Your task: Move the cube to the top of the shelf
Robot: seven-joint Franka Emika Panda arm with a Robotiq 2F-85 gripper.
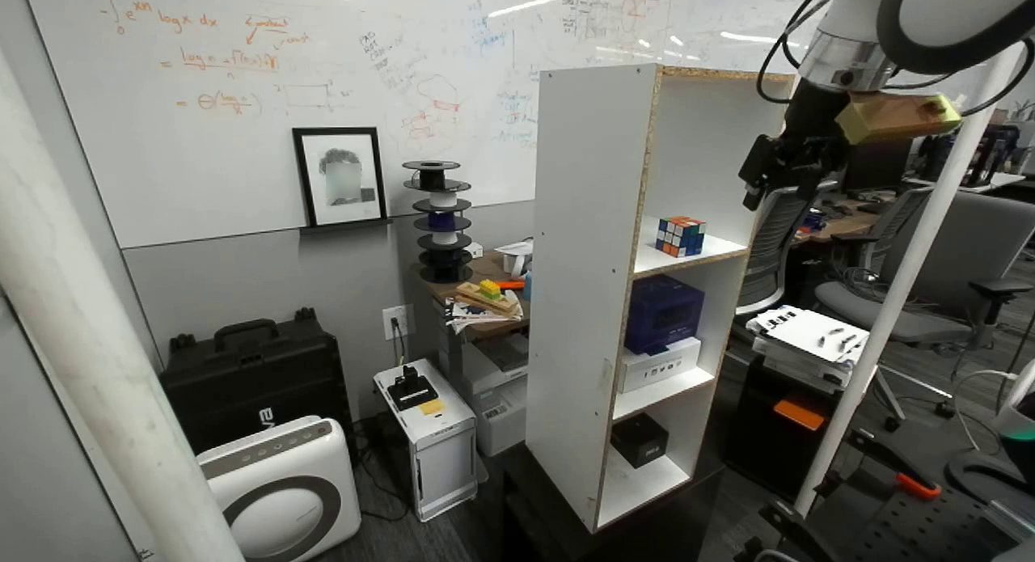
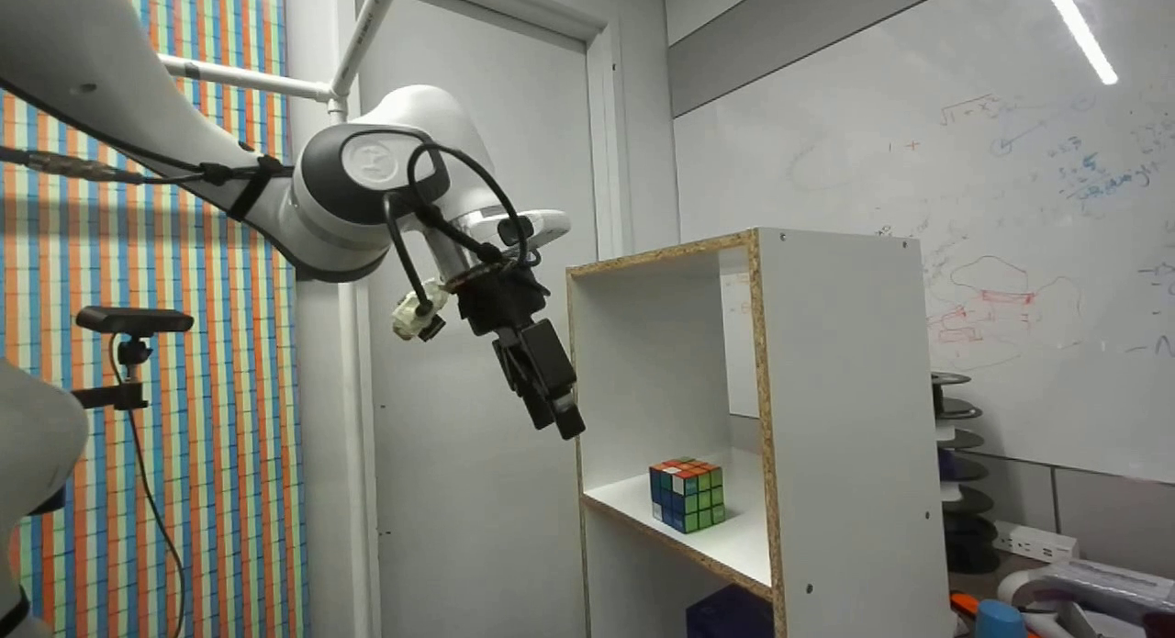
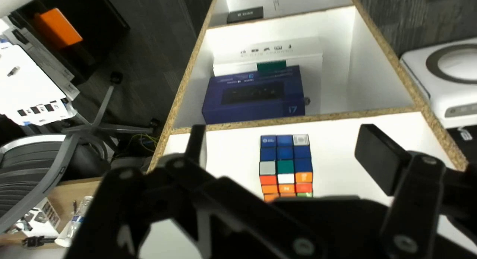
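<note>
The cube is a multicoloured puzzle cube with a mostly blue side, and it shows in both exterior views (image 1: 681,236) (image 2: 687,494). It stands on the floor of the top compartment of the white shelf (image 1: 594,263) (image 2: 854,408). My gripper (image 1: 778,186) (image 2: 557,425) is in front of and above the cube, tilted down toward the opening. In the wrist view the cube (image 3: 285,158) appears between the two spread fingers, touching neither. My gripper is open and empty. The gripper body hides the cube's lower part in that view.
A dark-blue box (image 1: 665,313) lies on a white box (image 1: 661,366) in the middle compartment. A small black box (image 1: 640,441) is in the bottom one. The shelf's side walls and top panel (image 2: 661,255) frame the opening. A white pole (image 1: 906,279) stands nearby.
</note>
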